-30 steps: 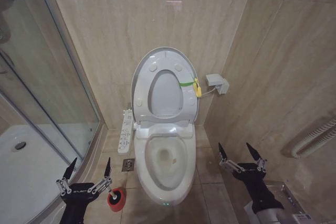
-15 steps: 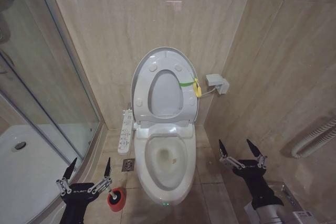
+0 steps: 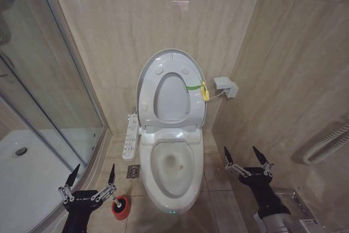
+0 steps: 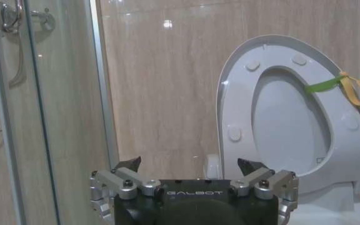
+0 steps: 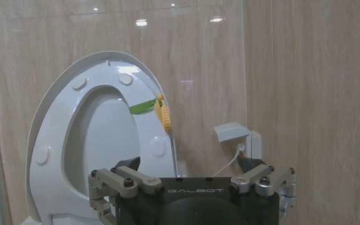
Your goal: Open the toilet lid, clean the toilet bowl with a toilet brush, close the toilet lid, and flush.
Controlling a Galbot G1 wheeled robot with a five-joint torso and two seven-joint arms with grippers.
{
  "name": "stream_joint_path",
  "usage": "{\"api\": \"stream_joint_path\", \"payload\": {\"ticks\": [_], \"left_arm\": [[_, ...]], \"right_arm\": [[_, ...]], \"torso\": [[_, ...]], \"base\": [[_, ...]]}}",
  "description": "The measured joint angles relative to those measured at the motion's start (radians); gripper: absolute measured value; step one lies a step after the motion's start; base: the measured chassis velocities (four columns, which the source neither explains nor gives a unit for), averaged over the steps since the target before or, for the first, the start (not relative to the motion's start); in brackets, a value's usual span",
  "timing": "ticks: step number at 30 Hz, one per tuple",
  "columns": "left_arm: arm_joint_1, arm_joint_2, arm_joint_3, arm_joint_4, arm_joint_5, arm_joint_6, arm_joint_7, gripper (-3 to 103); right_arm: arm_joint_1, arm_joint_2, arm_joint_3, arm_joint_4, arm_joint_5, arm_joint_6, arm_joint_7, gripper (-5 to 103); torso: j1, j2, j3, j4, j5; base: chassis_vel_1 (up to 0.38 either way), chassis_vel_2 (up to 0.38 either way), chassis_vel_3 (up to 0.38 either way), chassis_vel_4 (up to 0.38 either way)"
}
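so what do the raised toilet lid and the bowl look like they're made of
Toilet lid: probably glossy white plastic, judging by its thin moulded shell with small bumper pads. Toilet bowl: looks like glazed white ceramic, thick-walled with a smooth rounded rim.

The brush point(image 3: 116, 202) shows little beyond a short white stub rising from the red cup point(image 3: 120, 208); its bristles are hidden inside the cup. The left gripper point(image 3: 90, 179) covers the top of the brush's handle. Both arms run off the head view's lower edge. In each wrist view the inside of the bowl lies below the frame's edge. The buttons on the panel point(image 3: 131, 135) are too small to read.
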Motion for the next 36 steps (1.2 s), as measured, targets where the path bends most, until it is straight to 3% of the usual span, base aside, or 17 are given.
{"api": "stream_joint_path", "payload": {"ticks": [36], "left_arm": [[0.0,0.0,0.0,0.0,0.0,0.0,0.0,100]], "right_arm": [[0.0,0.0,0.001,0.0,-0.001,0.0,0.001,100]], "torso": [[0.0,0.0,0.0,0.0,0.0]], "base": [[0.0,0.0,0.0,0.0]]}}
